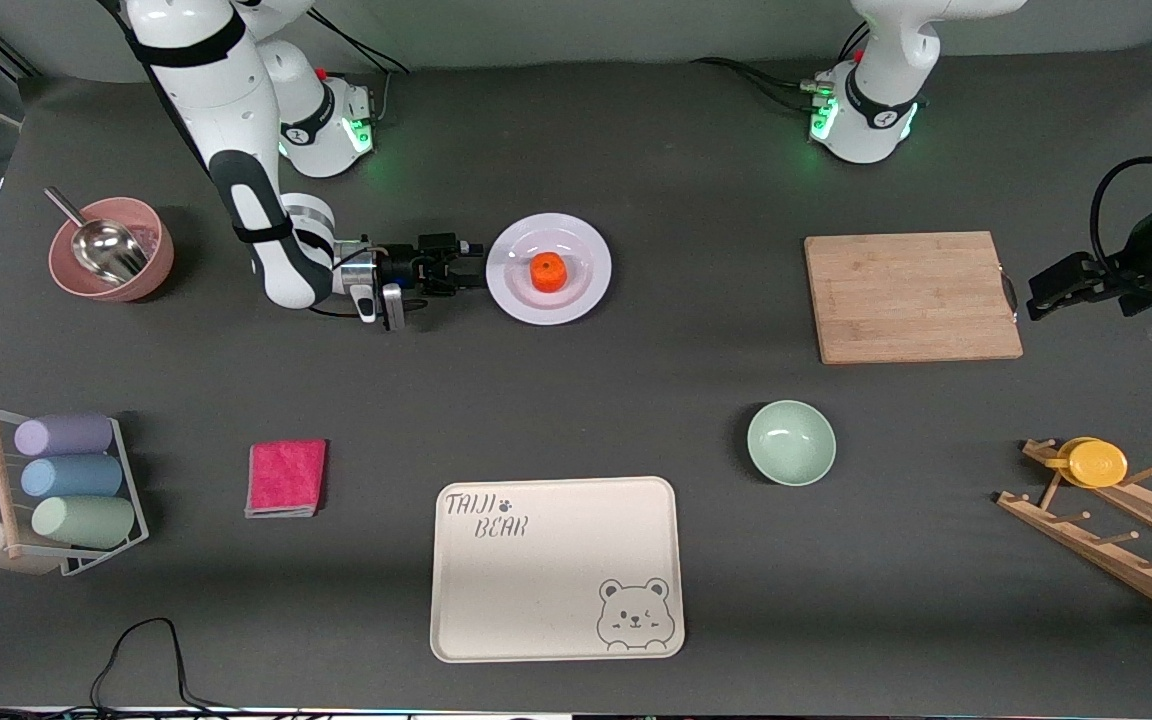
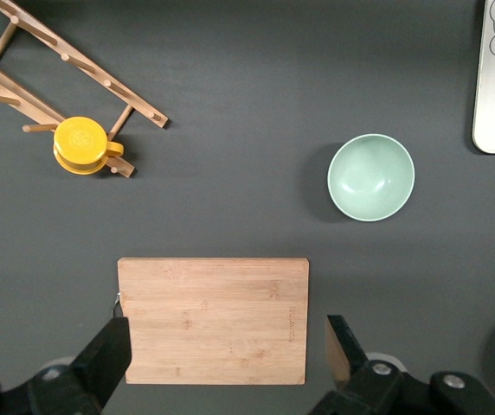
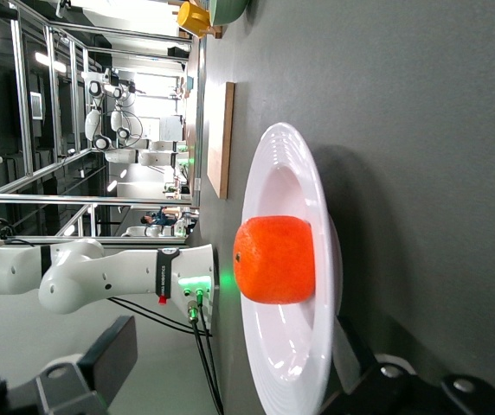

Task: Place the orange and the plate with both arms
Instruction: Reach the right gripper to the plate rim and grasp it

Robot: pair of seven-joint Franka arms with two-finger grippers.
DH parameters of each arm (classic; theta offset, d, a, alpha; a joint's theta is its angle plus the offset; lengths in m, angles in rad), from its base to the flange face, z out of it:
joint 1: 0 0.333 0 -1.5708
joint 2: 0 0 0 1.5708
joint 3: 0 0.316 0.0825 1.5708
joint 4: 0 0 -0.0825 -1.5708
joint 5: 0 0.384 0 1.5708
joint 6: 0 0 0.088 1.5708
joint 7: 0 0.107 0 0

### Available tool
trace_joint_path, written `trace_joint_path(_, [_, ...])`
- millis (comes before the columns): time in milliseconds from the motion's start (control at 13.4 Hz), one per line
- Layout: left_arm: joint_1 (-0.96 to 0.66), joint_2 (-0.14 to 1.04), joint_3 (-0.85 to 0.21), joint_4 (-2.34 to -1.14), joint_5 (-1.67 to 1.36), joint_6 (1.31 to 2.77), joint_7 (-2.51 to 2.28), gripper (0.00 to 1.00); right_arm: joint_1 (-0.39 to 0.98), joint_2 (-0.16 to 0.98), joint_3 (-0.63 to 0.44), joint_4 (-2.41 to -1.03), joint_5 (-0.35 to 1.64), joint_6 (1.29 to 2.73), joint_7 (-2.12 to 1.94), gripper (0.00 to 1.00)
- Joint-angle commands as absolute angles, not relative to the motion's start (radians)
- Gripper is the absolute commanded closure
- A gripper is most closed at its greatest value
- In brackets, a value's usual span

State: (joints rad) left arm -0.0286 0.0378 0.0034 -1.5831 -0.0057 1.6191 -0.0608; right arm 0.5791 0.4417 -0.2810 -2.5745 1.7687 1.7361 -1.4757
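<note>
Orange (image 1: pixel 548 271), round and glossy, on smooth round plate (image 1: pixel 576 300), right claw (image 1: pixel 464 267) beside it

Bright orange (image 1: pixel 548 271) upright in pale round plate's (image 1: pixel 576 296) centre.

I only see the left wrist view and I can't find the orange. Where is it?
Observer: The orange sits in the middle of the plate.
Operator: Is somebody grabbing it?
Observer: No. The right gripper is open, low at the plate's rim, holding nothing.
Operator: Where's my gripper?
Observer: The left gripper waits in the air beside the cutting board, at the left arm's end of the table.
</note>
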Motion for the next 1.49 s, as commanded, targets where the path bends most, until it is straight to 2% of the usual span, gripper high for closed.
trace_joint_path(0, [-0.015,0.034,-0.008,-1.565,-0.014,1.594,-0.043,0.00,0.594,0.455,-0.284,-2.585,1.805,1.747,-1.554,0.00])
trace_joint_path(523, [-0.015,0.035,-0.008,-1.565,-0.014,1.566,-0.005,0.00,0.687,0.483,-0.284,-2.583,1.930,1.747,-1.571,0.00])
trace_joint_path(672, [-0.015,0.035,-0.008,-1.562,-0.014,1.568,-0.008,0.00,0.692,0.486,-0.284,-2.583,1.936,1.747,-1.572,0.05])
trace_joint_path(821, [-0.017,0.035,-0.008,-1.559,-0.012,1.568,-0.006,0.00,0.696,0.489,-0.284,-2.582,1.940,1.747,-1.583,0.18])
trace_joint_path(971, [-0.017,0.037,-0.008,-1.560,-0.011,1.566,-0.005,0.00,0.707,0.492,-0.284,-2.580,1.951,1.747,-1.617,0.41])
trace_joint_path(1419, [-0.020,0.043,-0.008,-1.560,-0.002,1.548,0.015,0.00,0.706,0.506,-0.285,-2.573,1.954,1.747,-1.674,1.00])
